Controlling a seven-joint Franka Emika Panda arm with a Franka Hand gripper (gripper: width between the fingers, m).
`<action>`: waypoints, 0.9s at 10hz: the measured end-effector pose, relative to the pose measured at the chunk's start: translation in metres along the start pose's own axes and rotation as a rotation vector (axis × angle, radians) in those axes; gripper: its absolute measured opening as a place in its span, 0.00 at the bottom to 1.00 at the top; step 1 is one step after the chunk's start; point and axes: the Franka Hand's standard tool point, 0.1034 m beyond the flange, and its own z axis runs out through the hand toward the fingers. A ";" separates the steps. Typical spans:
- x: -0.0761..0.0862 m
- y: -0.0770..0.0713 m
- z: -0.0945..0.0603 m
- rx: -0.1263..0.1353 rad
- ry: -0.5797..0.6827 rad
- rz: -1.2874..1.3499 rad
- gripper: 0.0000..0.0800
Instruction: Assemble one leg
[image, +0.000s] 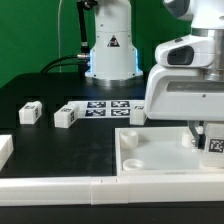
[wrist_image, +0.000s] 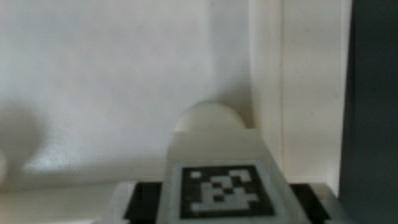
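Observation:
My gripper (image: 207, 138) is at the exterior view's right, low over the large white panel (image: 160, 158). It is shut on a small white leg (image: 214, 145) with a black-and-white tag. In the wrist view the leg (wrist_image: 221, 175) stands between my two black fingers (wrist_image: 157, 198), its tip pointing at the panel's white surface (wrist_image: 107, 90). My gripper (wrist_image: 224, 205) grips its tagged end. Two more legs (image: 32, 113) (image: 66, 116) lie on the black table at the left, and a third (image: 136, 114) sits by the panel's far edge.
The marker board (image: 105, 107) lies flat on the table behind the panel. A long white rail (image: 60, 187) runs along the front edge, and a white block (image: 5, 150) sits at the far left. The arm's base (image: 110, 50) stands at the back.

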 end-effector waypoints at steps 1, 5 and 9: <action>0.000 0.000 0.000 0.008 -0.002 0.160 0.34; 0.000 -0.001 0.000 0.005 0.012 0.655 0.34; 0.001 0.000 0.000 0.030 -0.002 1.057 0.34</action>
